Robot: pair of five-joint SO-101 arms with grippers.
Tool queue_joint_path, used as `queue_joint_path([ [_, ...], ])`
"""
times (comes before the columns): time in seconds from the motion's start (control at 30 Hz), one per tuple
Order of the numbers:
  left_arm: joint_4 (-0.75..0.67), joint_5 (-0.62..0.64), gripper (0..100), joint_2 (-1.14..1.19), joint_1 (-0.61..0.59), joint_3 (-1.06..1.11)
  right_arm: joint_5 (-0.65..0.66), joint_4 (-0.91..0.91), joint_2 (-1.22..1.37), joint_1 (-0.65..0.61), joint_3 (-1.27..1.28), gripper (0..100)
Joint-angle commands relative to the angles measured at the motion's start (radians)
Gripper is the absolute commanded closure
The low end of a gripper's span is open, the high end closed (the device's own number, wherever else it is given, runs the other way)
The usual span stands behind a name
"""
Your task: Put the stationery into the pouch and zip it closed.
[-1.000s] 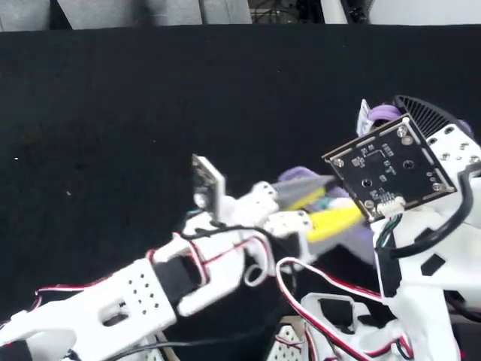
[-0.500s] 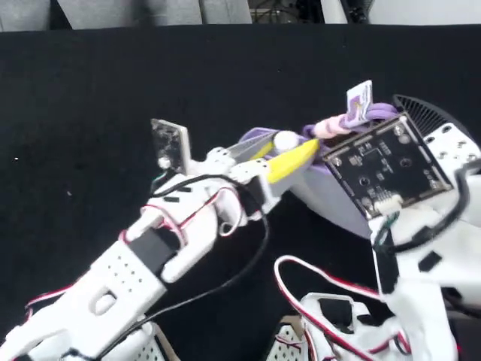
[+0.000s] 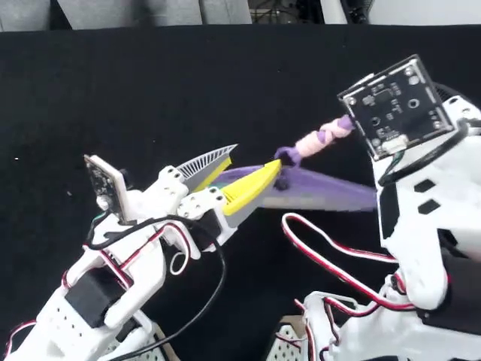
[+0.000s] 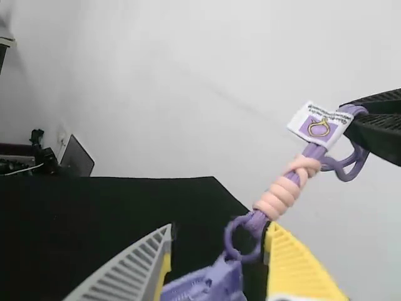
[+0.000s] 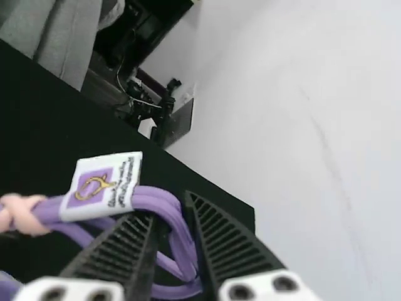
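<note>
The purple pouch (image 3: 323, 197) hangs by its strap from the right gripper, lifted clear of the black table (image 3: 113, 90).

Left gripper (image 3: 252, 159): one grey ribbed jaw and one yellow jaw. They sit on either side of one end of the pouch and stand open. The left wrist view shows that end of the pouch (image 4: 200, 288) deep between the jaws, with the purple zipper ring (image 4: 241, 238) just past the jaw tips.

Strap (image 3: 316, 139): a purple cord with a pink wrap around its middle. It runs from the ring away from the left gripper and straight toward the right gripper (image 4: 360, 119). It looks taut.

Right gripper (image 5: 170, 210): black ribbed jaws pressed together on the looped end of the strap (image 5: 144, 204), with the cord squeezed between them. A white and purple tag (image 5: 106, 185) sits on the cord just ahead of the jaw tips, and the pink wrap lies farther out along the cord.

In the high view the right wrist's camera board (image 3: 394, 101) covers that gripper's jaws. The pouch body extends from the left gripper's jaws to beneath that board.

I cannot tell whether the zipper is open or closed, or what the pouch holds.
</note>
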Motion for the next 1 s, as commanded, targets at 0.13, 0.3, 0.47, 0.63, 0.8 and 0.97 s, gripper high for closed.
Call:
queue_joint_path([
  [0.13, 0.006, -0.009, 76, -0.029, -0.035, -0.045, -0.003, -0.029, -0.013, 0.031, -0.002, 98.7],
  [0.3, 0.008, -0.009, 76, -0.020, -0.206, -0.105, -0.055, -0.084, -0.013, 0.061, 0.004, 98.7],
  [0.47, 0.051, -0.009, 76, -0.018, -0.452, -0.110, -0.124, -0.141, -0.012, 0.123, 0.005, 98.7],
  [0.63, 0.261, -0.161, 76, -0.009, -0.475, -0.048, -0.184, -0.180, 0.008, 0.106, 0.004, 98.7],
  [0.8, 0.394, -0.459, 76, -0.038, -0.312, -0.036, -0.198, -0.204, 0.091, 0.077, -0.002, 98.7],
  [0.97, 0.543, -0.652, 76, -0.155, -0.091, -0.036, -0.198, -0.232, 0.163, 0.075, -0.002, 98.7],
])
